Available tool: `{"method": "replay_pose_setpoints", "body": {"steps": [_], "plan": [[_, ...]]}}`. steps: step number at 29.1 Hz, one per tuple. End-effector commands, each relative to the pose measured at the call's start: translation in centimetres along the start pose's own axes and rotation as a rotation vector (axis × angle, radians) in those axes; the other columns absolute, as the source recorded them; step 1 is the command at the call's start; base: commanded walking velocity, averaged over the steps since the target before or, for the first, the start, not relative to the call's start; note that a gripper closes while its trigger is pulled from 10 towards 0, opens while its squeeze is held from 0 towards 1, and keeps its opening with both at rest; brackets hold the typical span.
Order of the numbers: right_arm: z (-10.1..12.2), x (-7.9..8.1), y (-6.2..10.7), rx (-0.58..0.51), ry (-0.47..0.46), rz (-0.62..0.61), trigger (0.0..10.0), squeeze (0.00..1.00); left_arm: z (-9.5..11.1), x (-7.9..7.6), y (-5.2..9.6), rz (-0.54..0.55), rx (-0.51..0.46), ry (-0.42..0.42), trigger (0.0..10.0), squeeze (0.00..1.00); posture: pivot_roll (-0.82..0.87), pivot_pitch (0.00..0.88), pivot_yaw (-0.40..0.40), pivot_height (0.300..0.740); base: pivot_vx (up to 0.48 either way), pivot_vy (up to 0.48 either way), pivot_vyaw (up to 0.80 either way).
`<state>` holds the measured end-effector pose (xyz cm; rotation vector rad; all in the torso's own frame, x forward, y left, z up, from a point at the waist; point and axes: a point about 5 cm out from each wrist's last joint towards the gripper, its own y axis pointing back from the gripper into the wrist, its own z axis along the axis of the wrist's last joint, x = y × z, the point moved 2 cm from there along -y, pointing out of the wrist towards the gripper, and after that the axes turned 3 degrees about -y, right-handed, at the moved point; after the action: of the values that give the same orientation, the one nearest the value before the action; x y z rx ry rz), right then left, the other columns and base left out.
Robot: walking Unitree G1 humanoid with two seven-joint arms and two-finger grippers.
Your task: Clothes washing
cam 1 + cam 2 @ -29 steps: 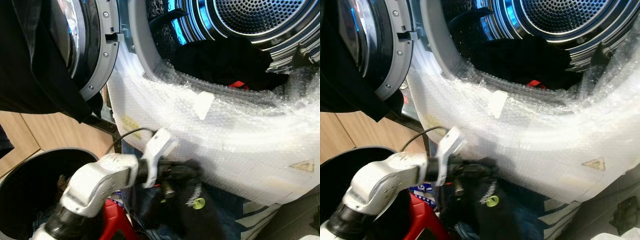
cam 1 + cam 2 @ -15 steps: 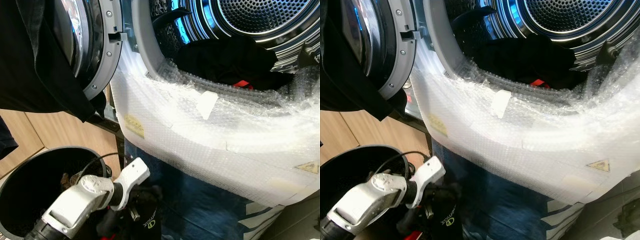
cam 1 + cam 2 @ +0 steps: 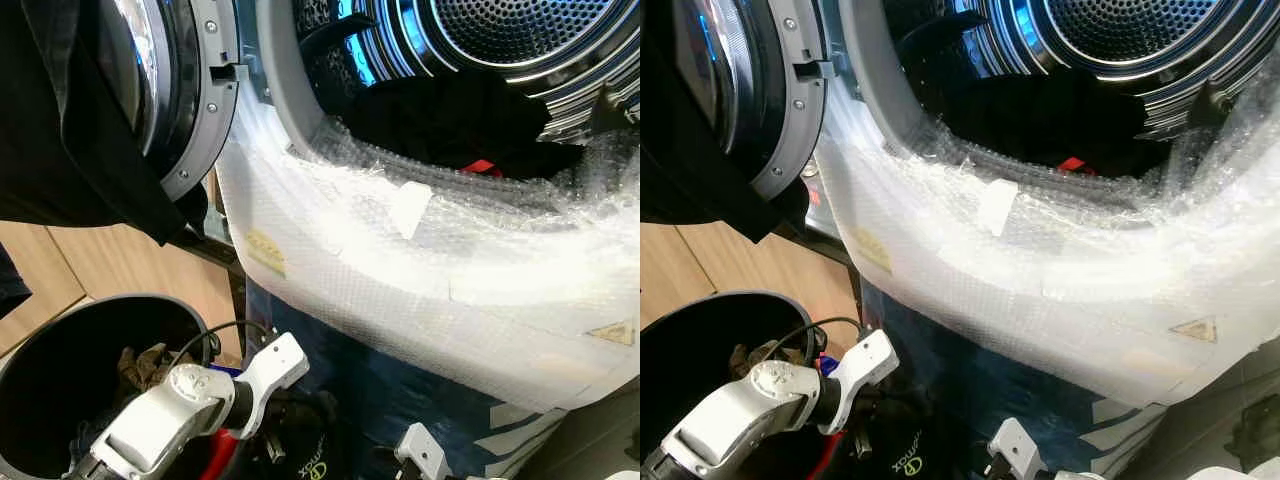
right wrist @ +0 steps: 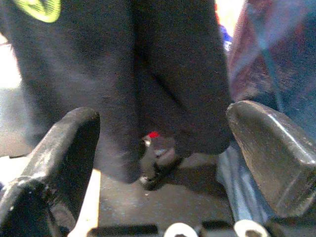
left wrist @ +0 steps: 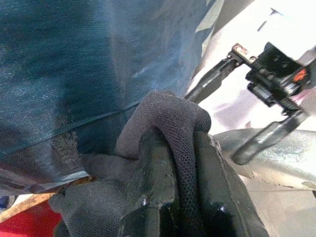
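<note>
The left tool (image 5: 173, 197) is clamped on a dark garment (image 3: 305, 445) hanging low at 6 o'clock, the washer drum (image 3: 480, 90) lies up at 1 o'clock, and the right tool (image 4: 163, 148), fingers apart, faces the same cloth.

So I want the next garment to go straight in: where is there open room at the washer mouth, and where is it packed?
Room is above the dark clothes in the drum. The bubble wrap drapes the lower rim. Crowded below: left gripper clamps a black garment, right gripper open beside it.
</note>
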<state>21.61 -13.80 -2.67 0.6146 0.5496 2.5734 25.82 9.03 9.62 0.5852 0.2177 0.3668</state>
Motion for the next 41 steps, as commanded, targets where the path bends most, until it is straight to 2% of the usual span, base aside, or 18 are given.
{"method": "replay_pose_setpoints", "body": {"steps": [1,2,3,5,7,11,15,24,28,33,34,35,36,41], "plan": [[0.7,1.1,0.1,-0.017,0.01,0.1,10.0,1.0,0.5,-0.2,0.0,-0.009,0.002,-0.067,0.0,0.0,0.04,0.005,0.002,0.74,0.0,0.0,0.0],[0.7,1.1,0.1,-0.017,0.01,0.1,10.0,1.0,0.5,-0.2,0.0,-0.009,0.002,-0.067,0.0,0.0,0.04,0.005,0.002,0.74,0.0,0.0,0.0],[1.2,1.9,-0.1,-0.031,0.011,0.162,10.0,1.0,0.4,-0.3,0.0,-0.017,0.006,-0.078,0.0,0.0,0.04,0.0,0.003,0.74,0.0,0.0,0.0],[1.2,1.9,-0.1,-0.031,0.011,0.162,10.0,1.0,0.4,-0.3,0.0,-0.017,0.006,-0.078,0.0,0.0,0.04,0.0,0.003,0.74,0.0,0.0,0.0],[2.3,3.0,-0.9,-0.047,0.016,0.22,10.0,1.0,1.0,-0.7,-0.2,-0.036,-0.003,-0.095,0.0,0.0,0.03,0.0,0.006,0.74,0.0,0.0,0.0],[2.5,2.7,-1.6,-0.039,0.021,0.187,10.0,1.0,1.3,-0.6,-0.4,-0.037,-0.012,-0.096,0.0,0.0,0.03,0.007,0.003,0.74,0.0,0.0,0.0],[3.4,2.4,-3.2,-0.046,0.02,0.1,10.0,1.0,2.0,-0.4,-1.1,-0.031,-0.033,-0.105,0.0,0.0,0.03,0.014,0.001,0.74,0.0,0.0,0.0],[3.5,2.9,-4.5,-0.052,-0.019,0.076,10.0,1.0,3.7,-0.3,-1.6,-0.006,-0.097,-0.101,0.0,0.0,0.04,0.014,0.006,0.74,0.0,0.0,0.0],[4.2,3.2,-5.3,-0.101,-0.075,0.09,10.0,1.0,4.5,-0.5,-2.0,-0.008,-0.118,-0.107,0.0,0.0,0.03,0.014,0.012,0.74,0.0,0.0,0.0],[4.2,3.7,-6.3,-0.074,-0.058,0.083,10.0,1.0,5.0,-0.5,-2.3,-0.009,-0.128,-0.113,0.0,0.0,0.03,0.014,0.005,0.74,0.0,0.0,0.0],[4.1,3.8,-6.7,-0.065,-0.059,0.08,10.0,0.71,5.1,-0.5,-2.4,-0.008,-0.134,-0.114,0.0,0.0,0.04,0.014,0.003,0.74,0.0,0.0,0.0],[4.0,3.9,-6.9,-0.06,-0.061,0.078,10.0,0.71,5.3,-0.5,-2.4,-0.007,-0.137,-0.114,0.0,0.0,0.04,0.014,0.003,0.74,0.0,0.0,0.0],[4.0,4.0,-7.3,-0.054,-0.06,0.072,10.0,0.0,5.4,-0.4,-2.4,0.002,-0.143,-0.116,0.0,0.0,0.04,0.014,0.003,0.74,0.0,0.0,0.0],[4.2,3.5,-8.1,-0.064,-0.092,0.001,10.0,0.0,6.3,-0.1,-2.3,0.027,-0.163,-0.119,0.0,0.0,0.03,0.015,0.021,0.74,0.0,0.0,0.0]]}}
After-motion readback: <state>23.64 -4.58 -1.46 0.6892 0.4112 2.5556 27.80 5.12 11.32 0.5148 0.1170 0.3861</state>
